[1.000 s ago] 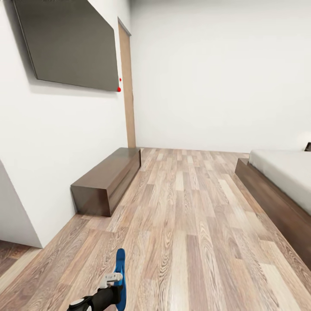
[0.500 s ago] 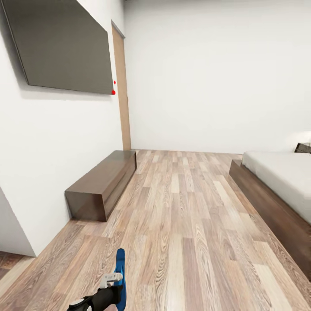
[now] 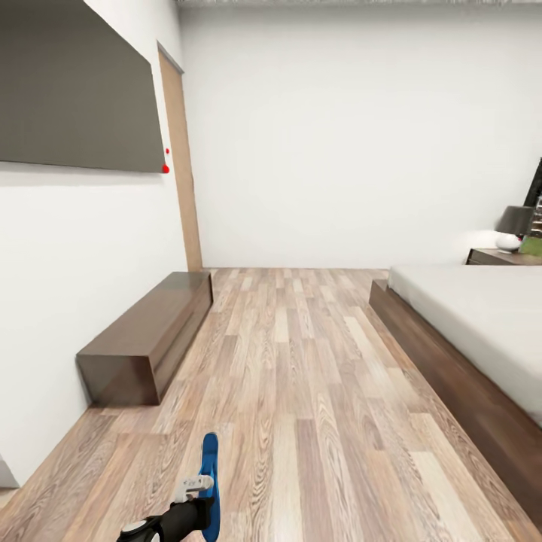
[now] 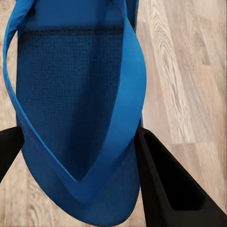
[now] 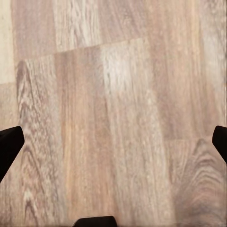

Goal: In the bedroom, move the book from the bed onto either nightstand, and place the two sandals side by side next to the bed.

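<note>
Sandal [image 4: 75, 109] first: we carry one blue sandal in the left gripper [image 3: 197, 503], whose fingers [image 4: 165, 184] are clamped on its two long edges near one end, low at the head view's near edge above the floor [image 3: 301, 391]. We judge it light, flat and somewhat flexible, with a textured sole that should not slip; pinching it across its width, as here, looks the sound hold, since the thin strap [image 4: 125, 94] would likely bend. It stands on edge, and its long axis runs away from the gripper, pointing forward down the room.

The right gripper [image 5: 113, 146] has its fingers spread wide apart over bare planks and holds nothing.

Beyond lies the bed [image 3: 482, 316] at the right, with the nightstand [image 3: 503, 257] past its far end carrying a lamp [image 3: 516, 226]. At the left stand a long low cabinet [image 3: 143, 335], a wall screen [image 3: 75, 90] and a door [image 3: 181, 165].
</note>
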{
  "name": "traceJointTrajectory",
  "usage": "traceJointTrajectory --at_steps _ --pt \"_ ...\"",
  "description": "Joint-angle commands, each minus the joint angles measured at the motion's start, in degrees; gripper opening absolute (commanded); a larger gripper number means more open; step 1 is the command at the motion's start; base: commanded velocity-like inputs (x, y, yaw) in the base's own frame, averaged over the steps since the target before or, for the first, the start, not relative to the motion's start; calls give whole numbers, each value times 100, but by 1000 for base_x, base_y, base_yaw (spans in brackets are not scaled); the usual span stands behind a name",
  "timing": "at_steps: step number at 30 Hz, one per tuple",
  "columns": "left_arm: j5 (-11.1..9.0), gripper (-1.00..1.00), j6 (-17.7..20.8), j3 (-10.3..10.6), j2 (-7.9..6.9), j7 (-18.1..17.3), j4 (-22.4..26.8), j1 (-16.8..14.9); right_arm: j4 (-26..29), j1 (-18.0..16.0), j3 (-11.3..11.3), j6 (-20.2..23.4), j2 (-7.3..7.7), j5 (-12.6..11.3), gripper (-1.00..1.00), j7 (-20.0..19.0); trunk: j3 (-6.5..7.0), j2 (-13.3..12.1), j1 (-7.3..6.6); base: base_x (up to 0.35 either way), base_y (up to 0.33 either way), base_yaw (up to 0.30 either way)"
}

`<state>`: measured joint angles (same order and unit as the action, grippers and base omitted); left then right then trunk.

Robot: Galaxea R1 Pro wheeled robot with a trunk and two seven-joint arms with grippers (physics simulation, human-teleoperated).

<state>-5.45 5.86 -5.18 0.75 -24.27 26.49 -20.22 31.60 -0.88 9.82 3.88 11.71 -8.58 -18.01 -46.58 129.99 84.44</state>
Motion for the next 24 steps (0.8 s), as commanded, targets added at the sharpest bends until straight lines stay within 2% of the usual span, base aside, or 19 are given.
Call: traceJointTrajectory --at_steps 1,24 --pt "-43 -100 56 -36 5 -34 6 0 4 -2 20 41 -2 -56 100 -36 19 -39 -24 0 0 -250" --pt "-44 -100 56 -36 -2 -39 6 0 4 -1 28 42 -2 -56 100 -36 146 -79 -46 0 0 -267"
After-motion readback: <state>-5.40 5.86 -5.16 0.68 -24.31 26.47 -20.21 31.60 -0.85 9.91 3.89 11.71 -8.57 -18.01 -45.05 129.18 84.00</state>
